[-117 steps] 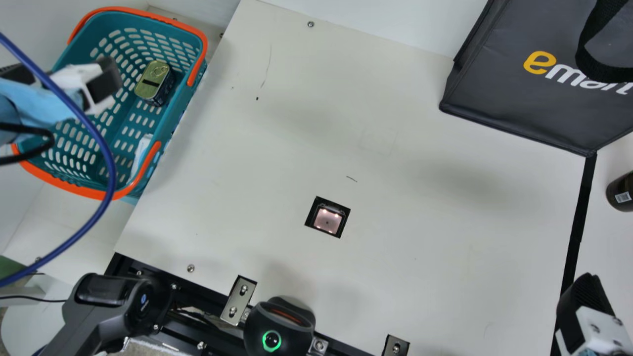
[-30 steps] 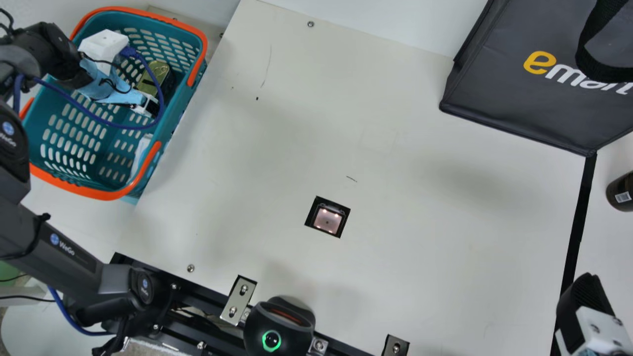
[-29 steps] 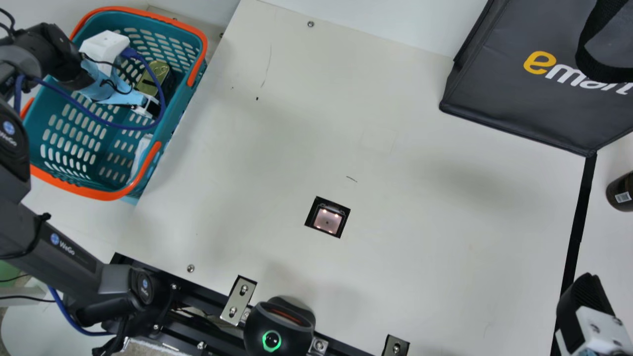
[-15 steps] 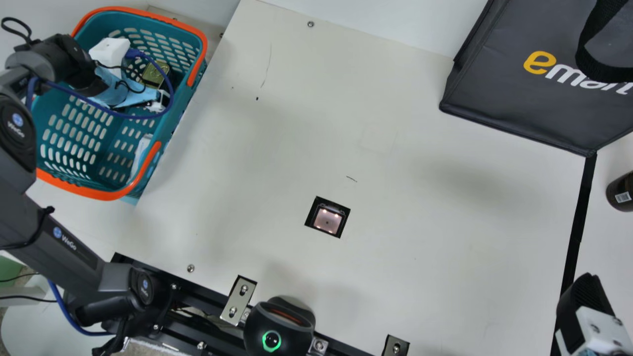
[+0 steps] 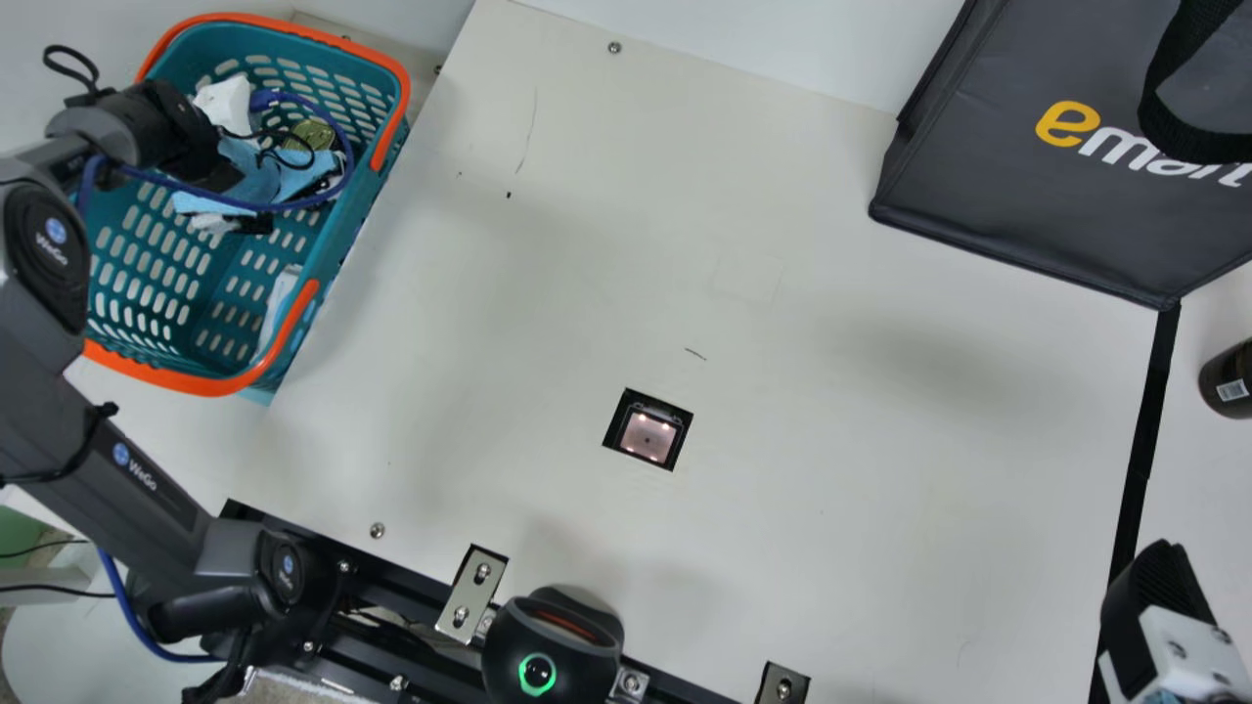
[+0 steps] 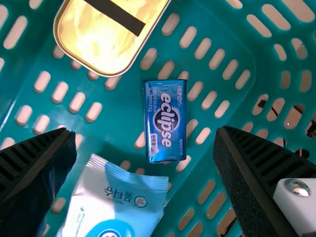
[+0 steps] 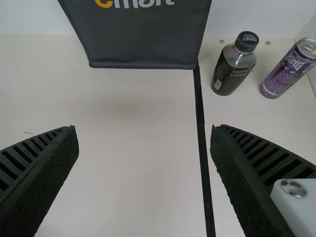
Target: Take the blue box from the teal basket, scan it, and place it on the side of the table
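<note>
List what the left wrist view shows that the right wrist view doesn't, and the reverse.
Left wrist view: blue box, gold-lidded tin and white-and-blue packet in the teal basket.
Right wrist view: dark bag, dark bottle, purple can, black strip.
Both: open black ribbed fingers, left fingers and right fingers respectively.

The blue box (image 6: pixel 165 121) read "eclipse" in white letters. The dark bag (image 5: pixel 963 166) bore "emart", its "e" yellow. "WeGo" stood on the left arm's long link (image 5: pixel 161 499) and round joint cover (image 5: pixel 47 284). Print on the blue-and-white packet (image 6: pixel 106 212), the dark bottle (image 7: pixel 234 69) and the purple can (image 7: pixel 285 75) was too unclear to tell
</note>
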Tool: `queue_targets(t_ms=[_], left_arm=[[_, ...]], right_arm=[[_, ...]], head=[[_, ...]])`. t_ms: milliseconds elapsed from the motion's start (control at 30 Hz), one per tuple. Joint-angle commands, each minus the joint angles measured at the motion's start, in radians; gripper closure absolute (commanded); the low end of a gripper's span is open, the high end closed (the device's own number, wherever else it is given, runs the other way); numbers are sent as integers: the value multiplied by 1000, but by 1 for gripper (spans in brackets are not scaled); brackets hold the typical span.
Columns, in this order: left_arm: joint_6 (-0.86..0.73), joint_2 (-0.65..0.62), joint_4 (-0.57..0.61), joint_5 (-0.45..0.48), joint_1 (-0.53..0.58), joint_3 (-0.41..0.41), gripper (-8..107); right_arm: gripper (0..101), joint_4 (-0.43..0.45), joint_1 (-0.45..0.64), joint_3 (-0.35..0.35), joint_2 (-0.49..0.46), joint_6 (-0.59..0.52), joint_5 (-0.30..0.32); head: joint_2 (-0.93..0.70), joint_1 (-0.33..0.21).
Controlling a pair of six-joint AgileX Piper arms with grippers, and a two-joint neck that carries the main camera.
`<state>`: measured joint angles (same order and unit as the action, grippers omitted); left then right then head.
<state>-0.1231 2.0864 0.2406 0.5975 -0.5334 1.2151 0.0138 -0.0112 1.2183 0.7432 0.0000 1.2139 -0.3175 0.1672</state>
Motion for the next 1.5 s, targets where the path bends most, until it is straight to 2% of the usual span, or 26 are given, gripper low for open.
queue_targets(t_ms=[0,633,1467], left_arm=[[24,10,-3,-9,7,-2,9],[137,96,-67,-85,80,7,9],[175,181,-105,-107,72,45,9]], right_arm=[[6,0,0,0,0,0,0],[6,0,0,0,0,0,1],[6,0,0,0,0,0,0]], head=[[-4,-29],[-4,-29],[-4,-29]])
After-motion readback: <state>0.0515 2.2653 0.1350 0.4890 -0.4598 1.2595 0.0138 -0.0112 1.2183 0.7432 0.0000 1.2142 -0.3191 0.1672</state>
